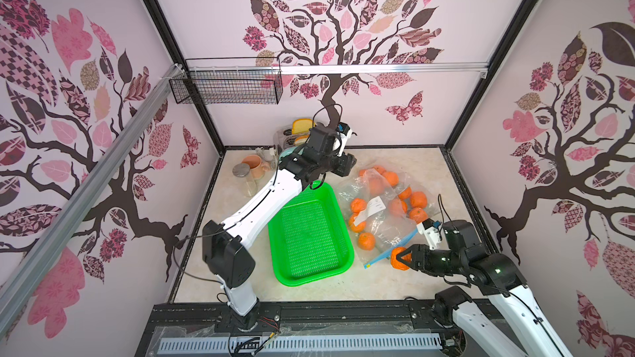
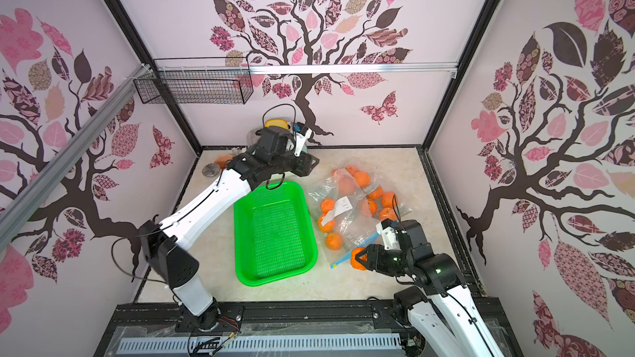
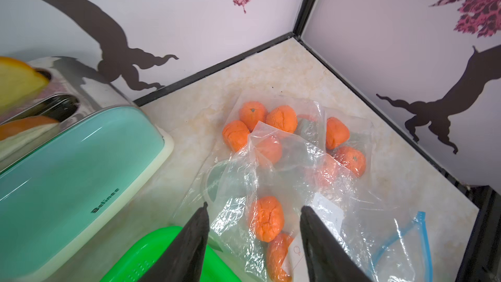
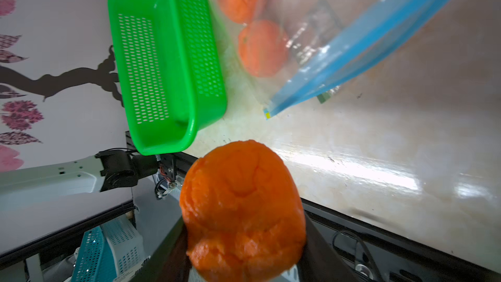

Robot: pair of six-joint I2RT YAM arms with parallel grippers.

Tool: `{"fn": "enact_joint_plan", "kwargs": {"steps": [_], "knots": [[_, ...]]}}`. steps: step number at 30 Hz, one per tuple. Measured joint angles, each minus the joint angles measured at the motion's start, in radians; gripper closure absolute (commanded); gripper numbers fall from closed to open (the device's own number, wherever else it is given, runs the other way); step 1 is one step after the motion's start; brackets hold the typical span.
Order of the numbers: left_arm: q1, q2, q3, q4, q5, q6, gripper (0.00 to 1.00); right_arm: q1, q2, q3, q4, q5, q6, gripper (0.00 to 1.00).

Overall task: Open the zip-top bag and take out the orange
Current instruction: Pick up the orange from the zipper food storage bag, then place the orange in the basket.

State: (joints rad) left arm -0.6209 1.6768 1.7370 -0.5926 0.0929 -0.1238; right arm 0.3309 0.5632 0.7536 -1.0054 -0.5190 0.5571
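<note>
**Orange gripped outside the bag**

Only the right wrist view shows the orange (image 4: 244, 207) close up, its skin creased and dented, pinched between the right jaws. Both top views place it near right on the bench, just outside the blue zip edge (image 1: 381, 255) of the zip-top bag (image 1: 381, 207). The left wrist view alone shows the left jaws wide apart and empty.

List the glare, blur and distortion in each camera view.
Right wrist view: white glare streak on the cream marble-look tabletop; the lumpy orange fruit up front is sharp, the oranges inside the clear blue-zippered plastic bag soft. Left wrist view: the yellow slice in the mint-green toaster is blurred. Both top views: even light; black frame posts splay outward.
</note>
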Motion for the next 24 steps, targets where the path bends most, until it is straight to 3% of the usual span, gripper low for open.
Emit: {"fn": "enact_joint_plan", "kwargs": {"steps": [5, 9, 13, 19, 24], "knots": [[0.008, -0.235, -0.193, -0.019, -0.080, -0.097, 0.44, 0.002, 0.057, 0.079, 0.113, -0.067, 0.020, 0.52], [0.008, -0.417, -0.306, -0.109, -0.116, -0.162, 0.47, 0.040, 0.210, 0.083, 0.311, -0.104, 0.081, 0.50], [0.000, -0.631, -0.411, -0.219, -0.132, -0.172, 0.46, 0.193, 0.468, 0.172, 0.492, -0.066, 0.117, 0.47], [-0.002, -1.039, -0.682, -0.322, -0.230, -0.211, 0.45, 0.357, 0.848, 0.412, 0.668, 0.059, 0.121, 0.48], [-0.002, -1.169, -0.818, -0.338, -0.254, -0.253, 0.46, 0.425, 1.173, 0.693, 0.656, 0.171, 0.065, 0.47]]}}
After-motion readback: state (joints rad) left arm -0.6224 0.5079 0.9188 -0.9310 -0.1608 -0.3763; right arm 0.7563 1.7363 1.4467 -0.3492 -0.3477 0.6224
